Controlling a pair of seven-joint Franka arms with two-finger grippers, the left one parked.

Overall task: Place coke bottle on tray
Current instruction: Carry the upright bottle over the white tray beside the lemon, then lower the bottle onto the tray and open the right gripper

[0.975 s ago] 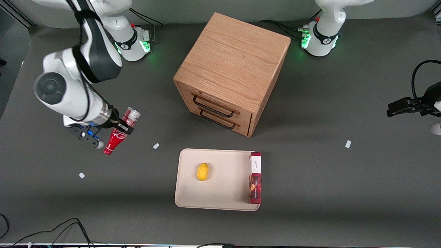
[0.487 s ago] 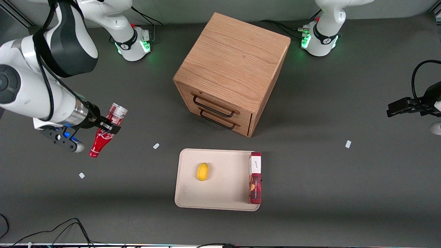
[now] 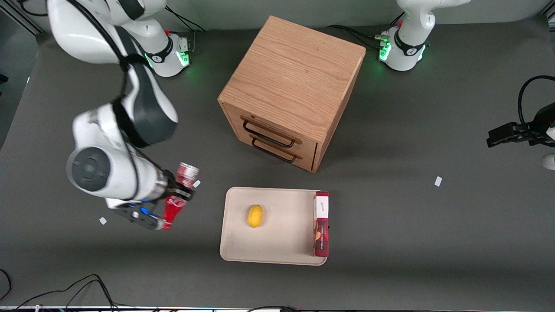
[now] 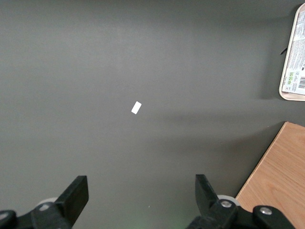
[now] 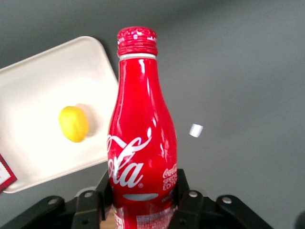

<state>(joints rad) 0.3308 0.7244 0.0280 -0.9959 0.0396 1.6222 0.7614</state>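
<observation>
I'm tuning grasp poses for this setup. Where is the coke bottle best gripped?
Across its wide lower body, from the sides, as the gripper holds it now beside the tray. The coke bottle narrows toward the neck, so the straight lower body gives a surer hold.

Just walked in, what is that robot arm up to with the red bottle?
The working arm's gripper is shut on a coke bottle, holding it in the air above the table, beside the tray but not over it yet. The tray already has a lemon and a flat red box on it. A wooden cabinet stands farther from the front camera.
</observation>
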